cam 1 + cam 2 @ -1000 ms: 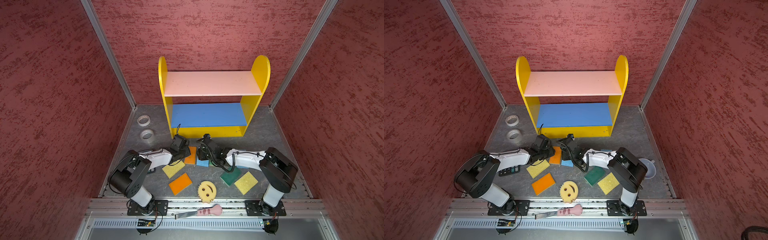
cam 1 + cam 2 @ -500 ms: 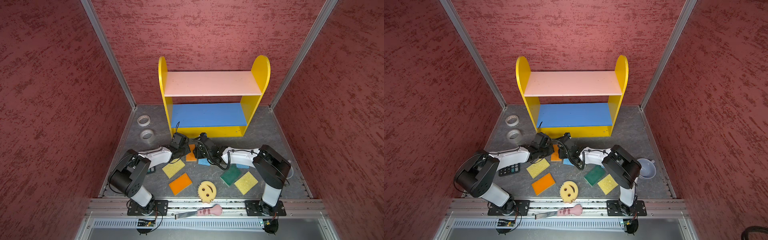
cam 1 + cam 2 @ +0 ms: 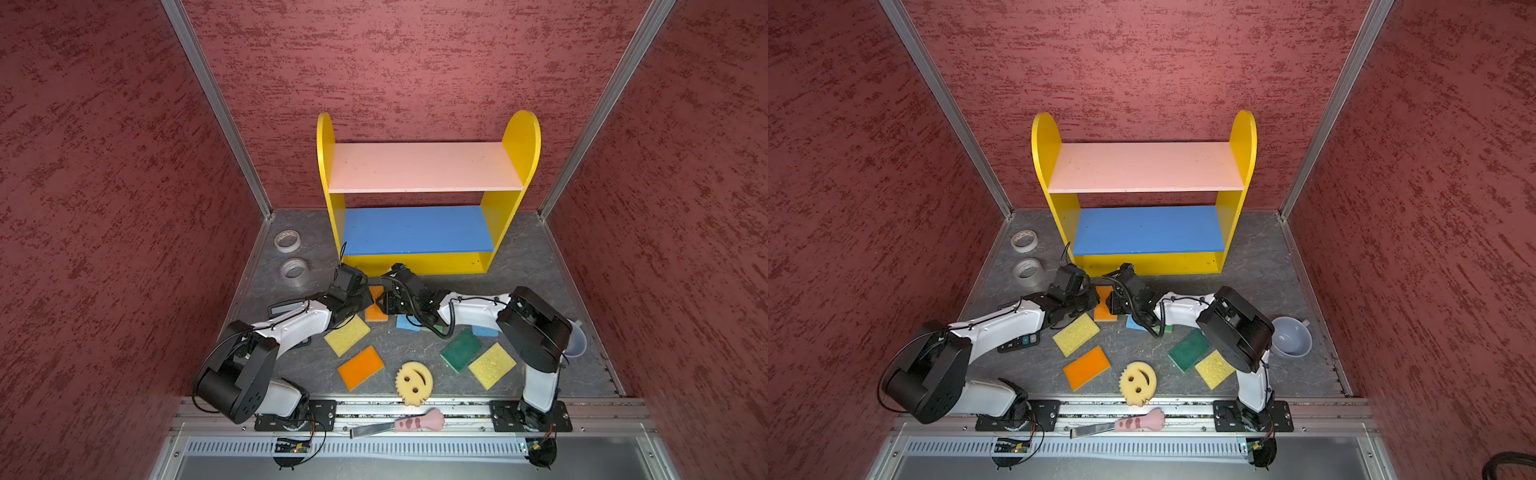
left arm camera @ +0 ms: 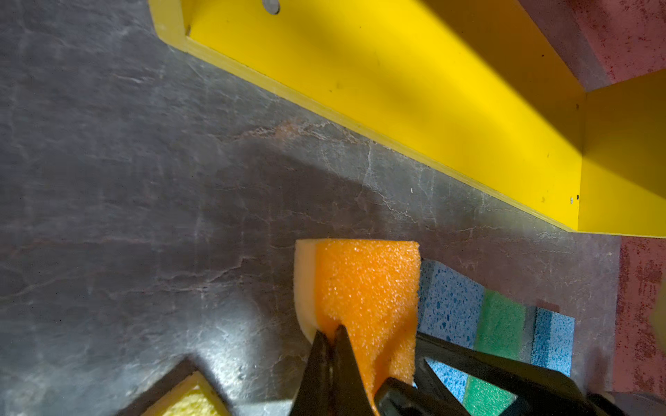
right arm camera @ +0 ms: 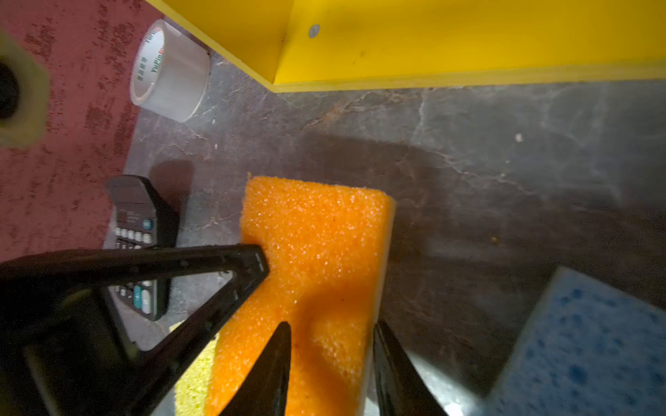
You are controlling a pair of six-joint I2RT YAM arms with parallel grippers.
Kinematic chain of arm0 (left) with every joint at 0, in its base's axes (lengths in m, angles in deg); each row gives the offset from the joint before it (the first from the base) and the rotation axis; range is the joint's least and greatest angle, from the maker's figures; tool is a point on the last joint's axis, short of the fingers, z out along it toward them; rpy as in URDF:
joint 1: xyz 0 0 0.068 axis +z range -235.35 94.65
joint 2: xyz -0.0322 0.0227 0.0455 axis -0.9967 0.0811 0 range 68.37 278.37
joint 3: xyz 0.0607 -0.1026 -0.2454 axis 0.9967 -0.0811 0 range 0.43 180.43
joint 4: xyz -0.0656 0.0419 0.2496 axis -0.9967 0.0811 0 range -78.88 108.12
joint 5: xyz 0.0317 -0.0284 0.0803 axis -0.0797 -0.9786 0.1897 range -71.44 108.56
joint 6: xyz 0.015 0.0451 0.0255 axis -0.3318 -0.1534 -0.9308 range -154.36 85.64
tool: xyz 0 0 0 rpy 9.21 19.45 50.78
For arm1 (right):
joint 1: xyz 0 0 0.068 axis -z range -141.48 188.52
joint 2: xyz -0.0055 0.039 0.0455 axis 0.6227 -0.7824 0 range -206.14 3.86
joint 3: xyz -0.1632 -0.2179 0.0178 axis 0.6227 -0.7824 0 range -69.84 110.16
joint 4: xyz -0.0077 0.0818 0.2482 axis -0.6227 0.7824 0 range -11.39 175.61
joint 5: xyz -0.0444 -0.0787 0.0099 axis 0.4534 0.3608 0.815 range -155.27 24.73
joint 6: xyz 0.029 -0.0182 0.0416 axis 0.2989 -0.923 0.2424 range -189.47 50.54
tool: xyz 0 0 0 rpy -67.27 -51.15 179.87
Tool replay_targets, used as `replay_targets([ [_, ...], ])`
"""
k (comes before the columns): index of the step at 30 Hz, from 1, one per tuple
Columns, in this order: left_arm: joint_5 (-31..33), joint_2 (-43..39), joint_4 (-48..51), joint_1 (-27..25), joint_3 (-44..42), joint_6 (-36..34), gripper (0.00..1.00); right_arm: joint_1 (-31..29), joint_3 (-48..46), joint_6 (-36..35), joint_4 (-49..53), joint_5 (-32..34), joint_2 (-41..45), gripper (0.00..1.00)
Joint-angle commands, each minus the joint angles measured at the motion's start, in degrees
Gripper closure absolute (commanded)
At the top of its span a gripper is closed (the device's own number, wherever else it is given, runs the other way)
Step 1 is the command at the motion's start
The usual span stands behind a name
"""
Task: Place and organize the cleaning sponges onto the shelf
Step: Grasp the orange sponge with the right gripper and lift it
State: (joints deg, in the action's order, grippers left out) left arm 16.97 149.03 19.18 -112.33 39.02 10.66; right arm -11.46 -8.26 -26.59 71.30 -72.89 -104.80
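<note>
An orange sponge (image 3: 376, 311) (image 3: 1105, 311) is held up off the floor in front of the shelf (image 3: 424, 166), between my two grippers. My left gripper (image 3: 362, 297) (image 4: 329, 329) is shut, pinching one long edge of the orange sponge (image 4: 364, 288). My right gripper (image 3: 384, 301) (image 5: 331, 326) straddles the opposite edge of this sponge (image 5: 317, 245), its fingers still part open around the foam. More sponges lie on the floor: yellow (image 3: 347, 334), orange (image 3: 360, 368), blue (image 3: 407, 322), green (image 3: 461, 350), yellow (image 3: 492, 365) and a round smiley one (image 3: 414, 382). The shelf's boards are bare.
Two tape rolls (image 3: 286, 241) (image 3: 294, 270) sit by the left wall. A calculator (image 3: 1017, 343) lies under my left arm and a cup (image 3: 1291, 336) stands behind my right arm. A pink cat-paw tool (image 3: 415, 424) rests on the front rail.
My left gripper has shut on the orange sponge's edge. My right gripper has slid left toward it and its jaws have narrowed over the sponge's other edge.
</note>
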Motion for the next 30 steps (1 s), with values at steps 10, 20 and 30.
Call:
replay_targets([
  [10, -0.7, -2.6, -0.5, 0.9, -0.9, 1.2, 1.0, 0.5, -3.1, 7.7, -9.8, -7.1, -0.5, 0.7],
  [20, -1.4, -6.0, -0.6, 2.6, -2.3, 2.3, 1.0, 1.3, -3.1, 8.5, -8.3, -5.0, -1.1, 0.47],
  [30, -2.4, -4.8, -2.2, 2.8, -2.5, 3.1, 1.0, 1.3, -3.4, 8.3, -13.6, -9.5, -0.8, 1.0],
])
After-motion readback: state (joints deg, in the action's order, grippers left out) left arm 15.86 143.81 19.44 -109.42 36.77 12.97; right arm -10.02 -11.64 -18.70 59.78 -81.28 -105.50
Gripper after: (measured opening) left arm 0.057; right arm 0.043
